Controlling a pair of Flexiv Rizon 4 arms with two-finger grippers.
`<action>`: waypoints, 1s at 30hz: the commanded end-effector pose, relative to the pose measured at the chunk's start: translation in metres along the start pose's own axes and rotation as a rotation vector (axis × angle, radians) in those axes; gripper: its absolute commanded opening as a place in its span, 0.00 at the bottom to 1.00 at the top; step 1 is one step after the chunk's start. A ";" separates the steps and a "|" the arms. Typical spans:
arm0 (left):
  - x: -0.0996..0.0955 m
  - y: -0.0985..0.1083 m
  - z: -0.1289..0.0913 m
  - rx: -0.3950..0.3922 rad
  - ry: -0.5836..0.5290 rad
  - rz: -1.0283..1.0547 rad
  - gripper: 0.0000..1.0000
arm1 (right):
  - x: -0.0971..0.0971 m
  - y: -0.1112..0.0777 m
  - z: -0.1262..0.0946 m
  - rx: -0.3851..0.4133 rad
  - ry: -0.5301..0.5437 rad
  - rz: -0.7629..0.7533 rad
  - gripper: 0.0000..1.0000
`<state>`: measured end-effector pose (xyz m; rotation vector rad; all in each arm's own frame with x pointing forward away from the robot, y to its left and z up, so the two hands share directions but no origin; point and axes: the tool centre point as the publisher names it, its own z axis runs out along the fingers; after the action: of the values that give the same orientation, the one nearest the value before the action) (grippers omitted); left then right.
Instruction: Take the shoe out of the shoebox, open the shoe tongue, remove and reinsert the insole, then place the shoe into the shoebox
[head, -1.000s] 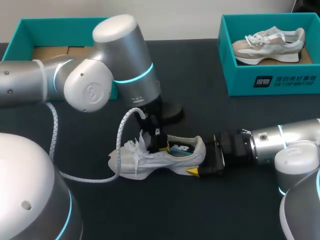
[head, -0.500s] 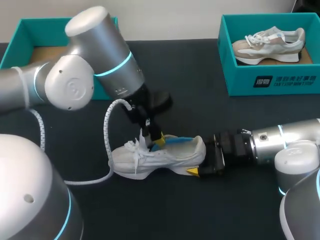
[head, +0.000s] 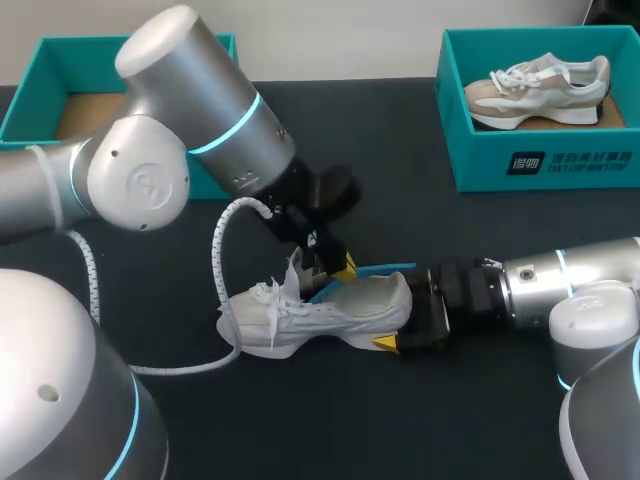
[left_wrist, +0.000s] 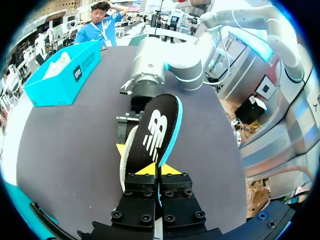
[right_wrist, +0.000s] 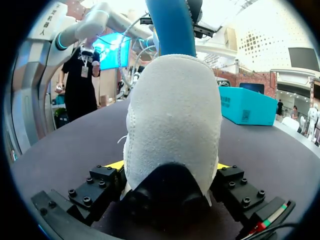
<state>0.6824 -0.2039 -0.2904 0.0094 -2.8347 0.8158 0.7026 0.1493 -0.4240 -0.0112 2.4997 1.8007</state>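
Our left end effector is clenched on one end of the black, blue-edged insole, which slants just above the opening of the white shoe. Our right end effector grasps the shoe's heel from both sides. The shoe stands upright on the dark counter.

Black table. Teal box at far right corner; beige-white sneaker lying inside.
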 end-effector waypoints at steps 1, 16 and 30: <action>0.002 -0.002 0.013 -0.005 -0.019 0.004 0.00 | -0.001 -0.003 0.006 0.004 -0.002 0.000 0.00; 0.005 0.001 0.020 0.041 -0.192 0.136 0.74 | -0.001 -0.003 0.006 0.004 -0.002 0.000 0.00; -0.010 -0.008 0.044 0.030 -0.288 0.196 0.50 | -0.001 -0.003 0.006 0.004 -0.002 0.000 0.00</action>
<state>0.6821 -0.2259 -0.3151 -0.1645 -3.1291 0.9661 0.7027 0.1495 -0.4240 -0.0112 2.4999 1.8006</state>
